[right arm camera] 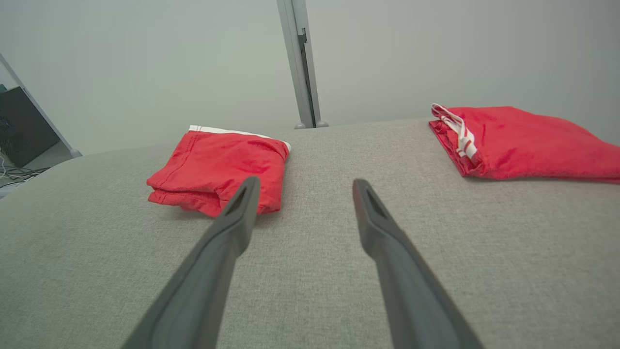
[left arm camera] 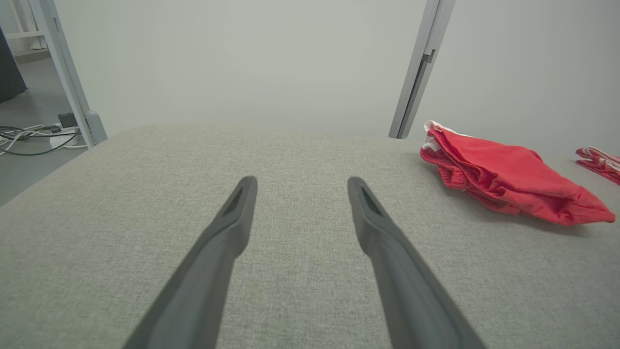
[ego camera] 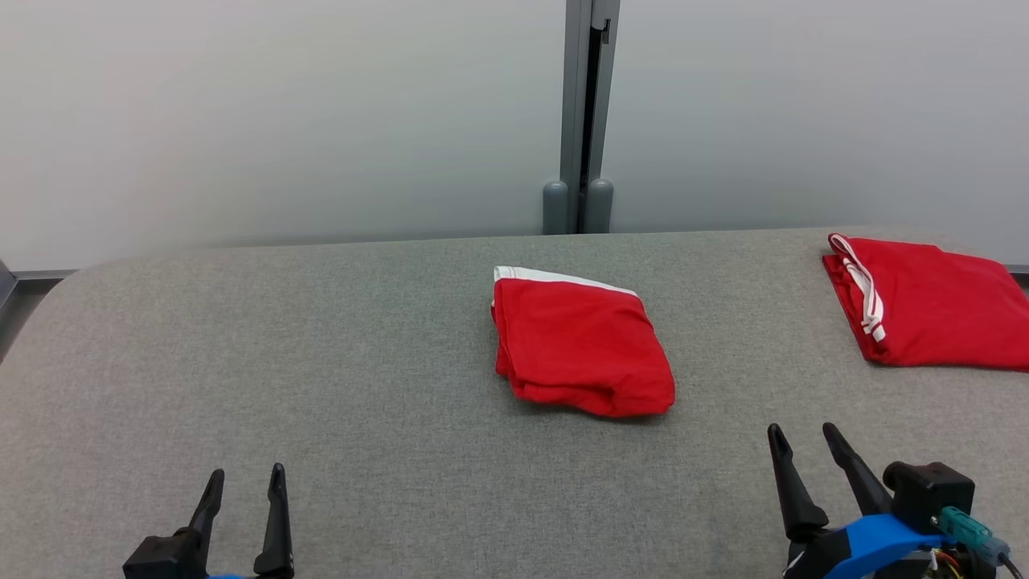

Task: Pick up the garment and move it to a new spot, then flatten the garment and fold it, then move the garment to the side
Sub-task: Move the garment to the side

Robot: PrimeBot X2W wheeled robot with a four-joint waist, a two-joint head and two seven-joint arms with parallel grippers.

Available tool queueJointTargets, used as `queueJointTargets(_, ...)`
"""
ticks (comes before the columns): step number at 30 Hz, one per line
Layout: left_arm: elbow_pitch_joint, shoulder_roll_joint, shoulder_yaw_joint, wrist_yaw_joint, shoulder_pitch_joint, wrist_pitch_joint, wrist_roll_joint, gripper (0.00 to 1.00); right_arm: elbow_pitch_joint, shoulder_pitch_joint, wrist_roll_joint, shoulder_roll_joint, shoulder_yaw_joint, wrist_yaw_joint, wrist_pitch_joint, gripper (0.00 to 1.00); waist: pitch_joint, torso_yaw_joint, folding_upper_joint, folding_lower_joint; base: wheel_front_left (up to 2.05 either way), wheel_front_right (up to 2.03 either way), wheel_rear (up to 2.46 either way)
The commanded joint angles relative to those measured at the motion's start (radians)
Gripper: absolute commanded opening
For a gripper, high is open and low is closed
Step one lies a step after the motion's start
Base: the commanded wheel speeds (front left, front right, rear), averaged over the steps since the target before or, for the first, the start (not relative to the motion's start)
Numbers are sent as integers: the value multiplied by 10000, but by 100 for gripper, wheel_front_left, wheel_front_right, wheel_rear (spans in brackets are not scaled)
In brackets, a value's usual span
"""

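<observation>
Garment (ego camera: 580, 346), folded red bundle on grey surface (ego camera: 321, 362), eleven o'clock of your right gripper (ego camera: 801, 430), one o'clock of your left gripper (ego camera: 247, 472); both jaws wide, empty. Pinch its near right edge with your right gripper alone.

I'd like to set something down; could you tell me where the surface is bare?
The surface is bare left of the middle red garment, ahead of the left gripper, and between that garment and the right-hand red garment. The far right is crowded.
</observation>
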Motion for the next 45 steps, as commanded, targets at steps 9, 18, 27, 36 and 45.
queueJointTargets(9, -144, 29, -157, -10, -266, -70, 40, 100, -69, -210, -28, 4, 71, 5, 206, 100, 175, 73, 0, 0, 0, 0, 0)
queueJointTargets(18, -367, 41, -375, -54, -805, -77, 109, 100, 355, -2420, 124, -213, 209, 5, 1972, 100, 810, 517, 0, 0, 0, 0, 0)
queueJointTargets(27, -494, -110, -860, -181, -1618, -79, 188, 100, 2273, -4725, -1, -46, -628, 5, 3956, 100, 1811, 1379, 0, 0, 0, 0, 0)
queueJointTargets(36, -598, -365, -1247, -283, -2410, -84, 209, 100, 4668, -6371, -826, -268, -1791, 5, 4355, 100, 2622, 2235, 0, 0, 0, 0, 0)
queueJointTargets(45, -613, -476, -1369, -332, -2571, -84, 264, 100, 6561, -7044, -1315, -241, -2509, 5, 4510, 100, 2780, 2515, 0, 0, 0, 0, 0)
